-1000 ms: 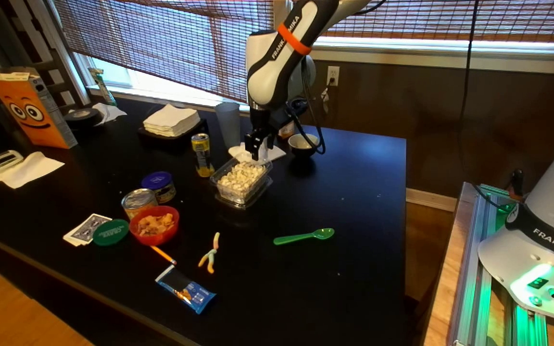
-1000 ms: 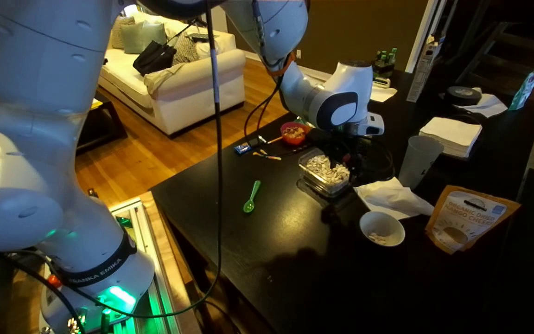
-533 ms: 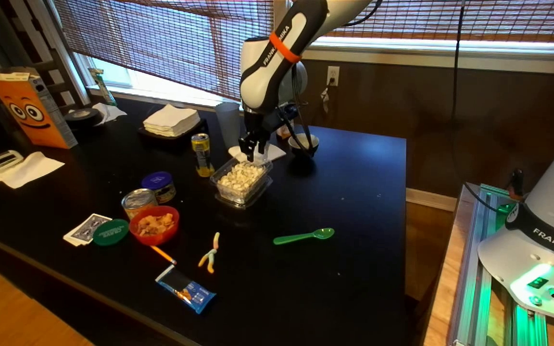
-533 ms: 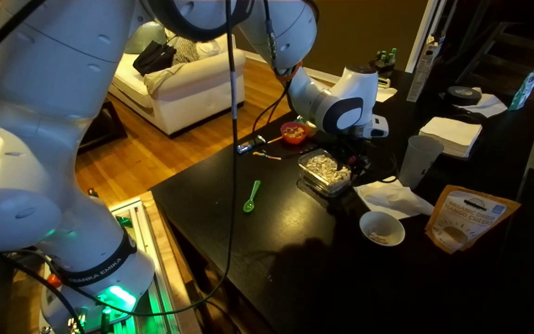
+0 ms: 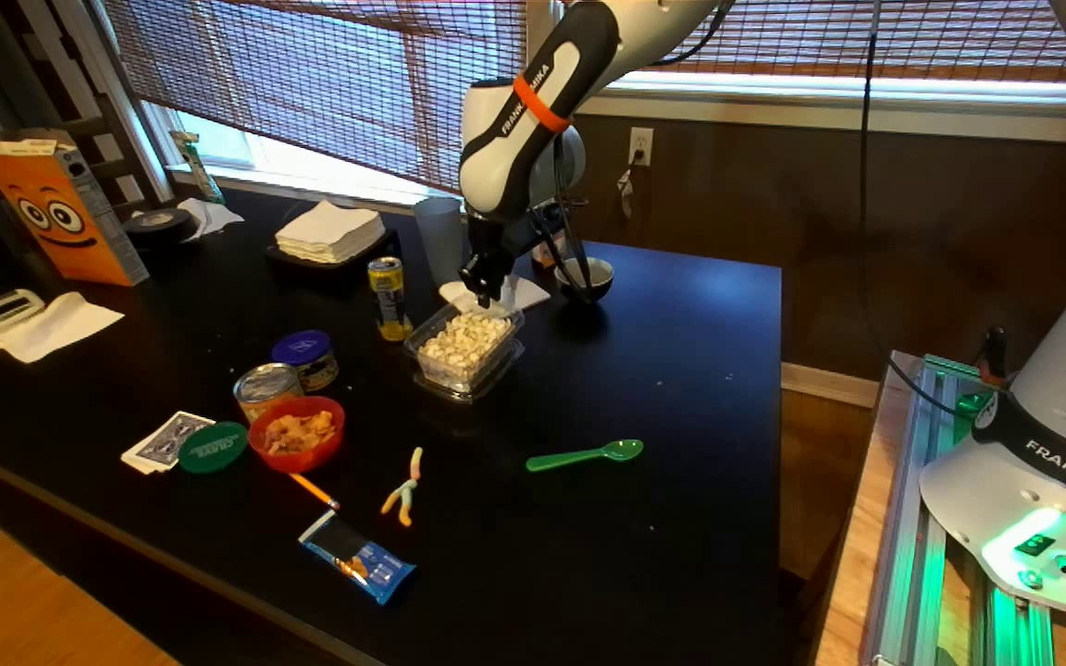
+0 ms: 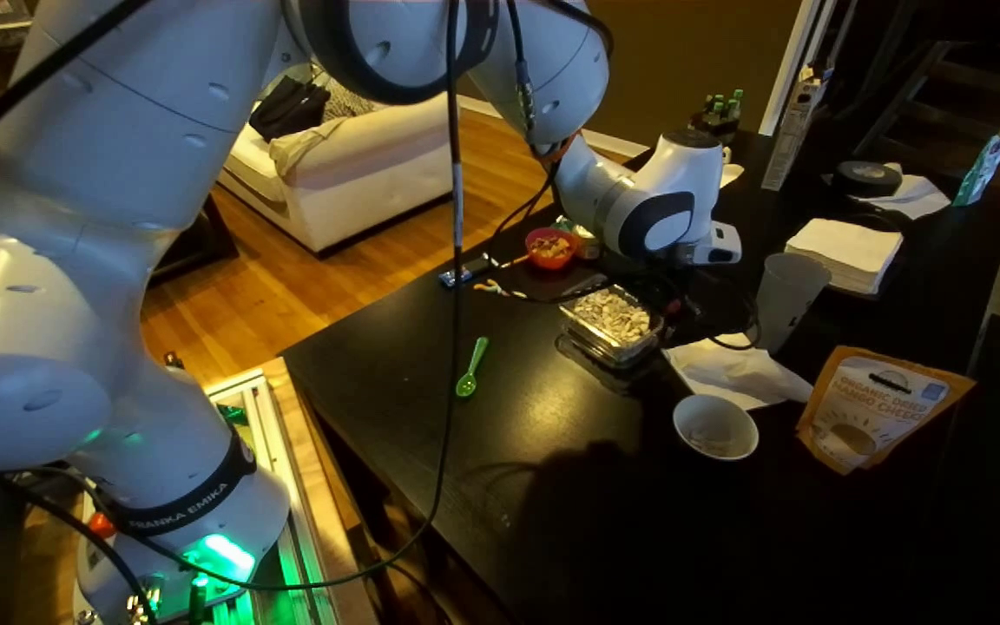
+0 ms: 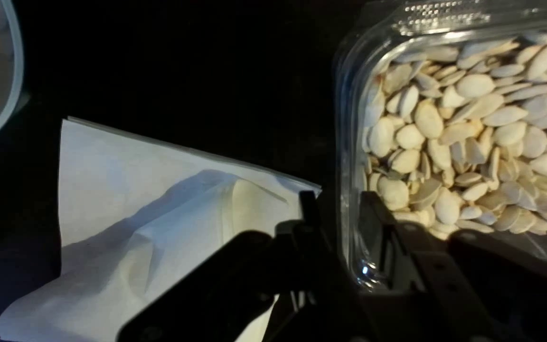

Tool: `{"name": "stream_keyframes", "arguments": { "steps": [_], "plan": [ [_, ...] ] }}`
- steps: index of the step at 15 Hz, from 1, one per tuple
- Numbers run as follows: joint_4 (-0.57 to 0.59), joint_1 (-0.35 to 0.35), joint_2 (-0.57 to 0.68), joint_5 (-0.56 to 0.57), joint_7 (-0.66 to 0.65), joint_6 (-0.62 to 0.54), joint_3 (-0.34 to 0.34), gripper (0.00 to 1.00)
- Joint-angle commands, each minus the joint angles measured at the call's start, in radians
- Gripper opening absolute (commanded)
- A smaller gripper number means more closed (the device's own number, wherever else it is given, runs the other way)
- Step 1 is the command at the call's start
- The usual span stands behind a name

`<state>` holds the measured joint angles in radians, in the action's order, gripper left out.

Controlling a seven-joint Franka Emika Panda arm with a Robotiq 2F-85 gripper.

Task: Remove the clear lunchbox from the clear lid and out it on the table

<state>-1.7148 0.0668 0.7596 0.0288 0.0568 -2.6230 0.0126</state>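
The clear lunchbox (image 5: 440,374), filled with pale cream seeds, rests on top of the clear lid (image 5: 502,368), whose edge sticks out below it on the black table (image 5: 681,527). My gripper (image 7: 338,195) points down at one side wall of the lunchbox. In the wrist view the box's rim (image 7: 344,152) runs between the two fingers: the right finger is inside, over the seeds, and the left finger is outside. A dark gap shows between the left finger and the rim, so the jaws are partly narrowed but still apart. The gripper (image 5: 493,294) is small and dark in both exterior views.
A crumpled white napkin (image 7: 126,199) lies right beside the gripper, with a small bowl (image 6: 713,417) past it. Close by stand a tall cup (image 6: 786,299), a yellow can (image 5: 390,301) and a mango pouch (image 6: 882,408). A green spoon (image 5: 579,456) lies in front.
The fingers have come closer together around the lunchbox's side. In the exterior views the arm and gripper have shifted slightly. Lunchbox and lid stay where they were.
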Motion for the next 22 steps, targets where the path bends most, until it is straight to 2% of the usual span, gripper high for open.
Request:
{"name": "stream_keyframes", "arguments": {
  "steps": [1,5,7,9,14,22],
  "plan": [
    [0.051,0.02,0.032,-0.02,0.036,0.05,0.013,0.22],
    [0.064,0.026,0.045,-0.019,0.045,0.085,0.012,0.2],
    [0.065,0.029,0.043,-0.02,0.051,0.091,0.015,0.04],
    [0.06,0.028,0.035,-0.021,0.054,0.096,0.016,0.0],
    [0.038,0.016,0.008,-0.017,0.044,0.106,0.013,0.01],
    [0.024,0.003,-0.05,-0.033,0.01,0.207,0.013,0.01]
  ]
}}
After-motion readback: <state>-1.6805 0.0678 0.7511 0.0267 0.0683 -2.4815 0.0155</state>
